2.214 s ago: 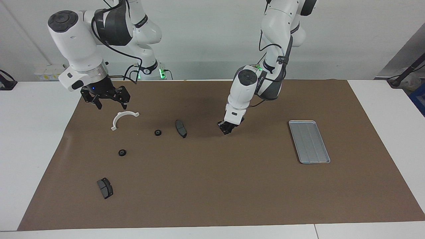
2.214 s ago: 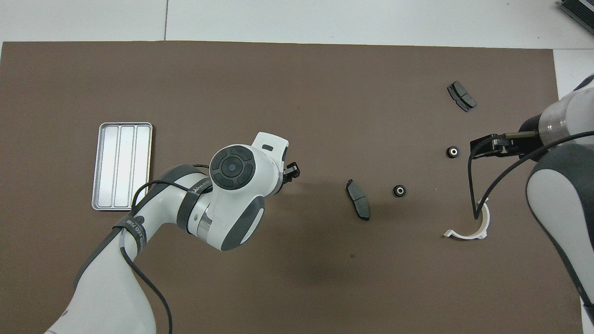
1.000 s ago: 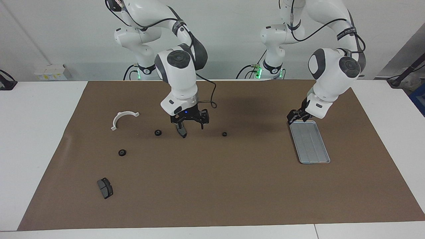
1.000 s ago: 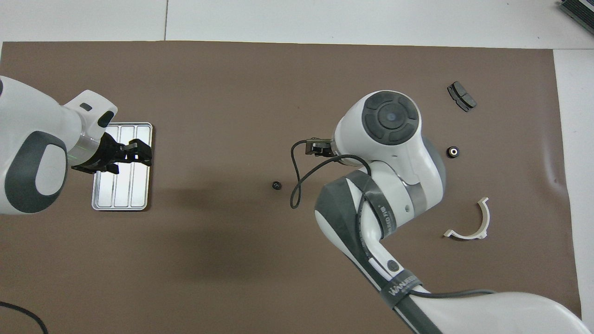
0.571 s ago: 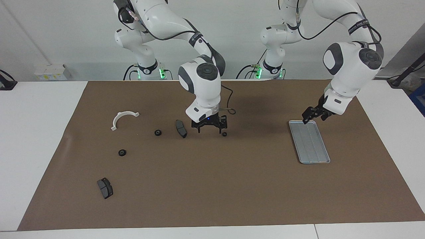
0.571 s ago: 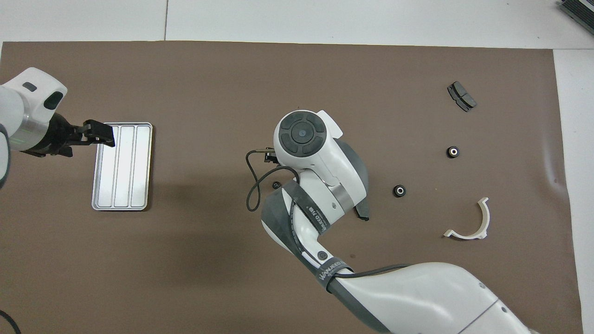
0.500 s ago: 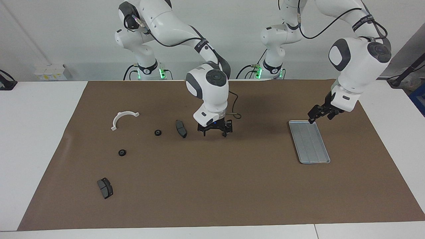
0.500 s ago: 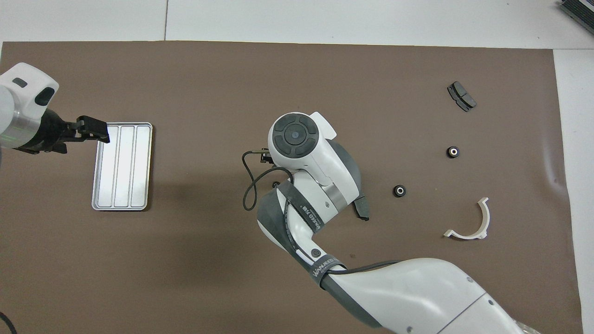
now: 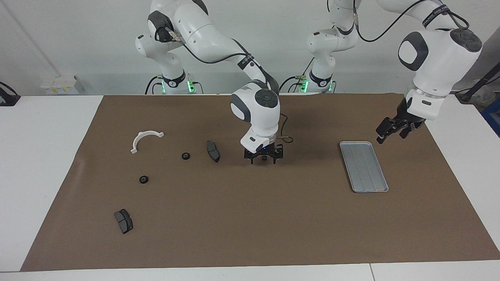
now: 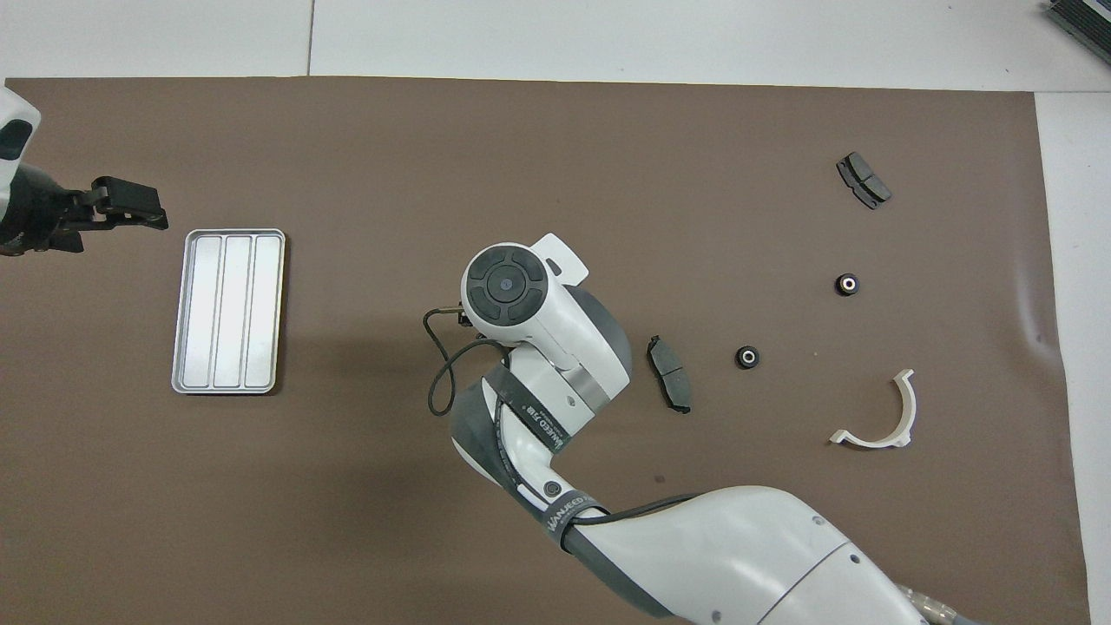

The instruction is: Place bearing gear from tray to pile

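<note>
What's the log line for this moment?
right claw: low, straddling bearing gear at mat centre | left claw: above mat beside tray

The right pincer (image 9: 264, 158) now straddles the small gear (image 9: 264, 157); left pincer (image 9: 393, 130) left the tray (image 9: 375, 186).

Right arm is stretched from base toward counter middle, wrist bent straight down. Right gripper (image 9: 264, 159) is held low, just over mat, fingers (image 9: 252, 159) spread apart, pointing down. Left arm is raised and bent at elbow, forearm angled downward. Left gripper (image 9: 392, 130) is held in air, fingers parted, tilted down.
</note>
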You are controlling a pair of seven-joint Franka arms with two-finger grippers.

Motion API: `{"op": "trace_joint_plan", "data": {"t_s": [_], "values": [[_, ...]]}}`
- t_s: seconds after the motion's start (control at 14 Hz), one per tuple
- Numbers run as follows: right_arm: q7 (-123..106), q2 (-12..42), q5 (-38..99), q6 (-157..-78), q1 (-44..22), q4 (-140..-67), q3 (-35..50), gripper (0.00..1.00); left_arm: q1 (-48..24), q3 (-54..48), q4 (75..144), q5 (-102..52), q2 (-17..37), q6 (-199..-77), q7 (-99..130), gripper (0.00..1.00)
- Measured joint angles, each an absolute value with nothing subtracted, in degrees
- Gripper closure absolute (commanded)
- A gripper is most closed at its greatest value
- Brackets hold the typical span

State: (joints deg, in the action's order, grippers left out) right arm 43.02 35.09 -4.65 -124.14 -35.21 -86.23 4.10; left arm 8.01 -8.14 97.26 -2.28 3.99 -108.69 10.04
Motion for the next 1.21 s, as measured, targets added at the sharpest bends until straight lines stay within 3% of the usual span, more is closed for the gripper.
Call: {"op": "trace_joint_plan", "data": {"t_s": [0.57, 1.21], "values": [[43.9, 34.6, -4.6, -126.6, -36.7, -90.1, 4.1, 0.42, 8.0, -8.3, 97.3, -2.3, 2.9, -107.6, 10.1, 0.00], [44.2, 34.3, -4.6, -126.6, -36.8, -90.8, 4.1, 0.89, 8.0, -8.4, 97.3, -0.7, 2.4, -103.7, 7.9, 0.00]]}}
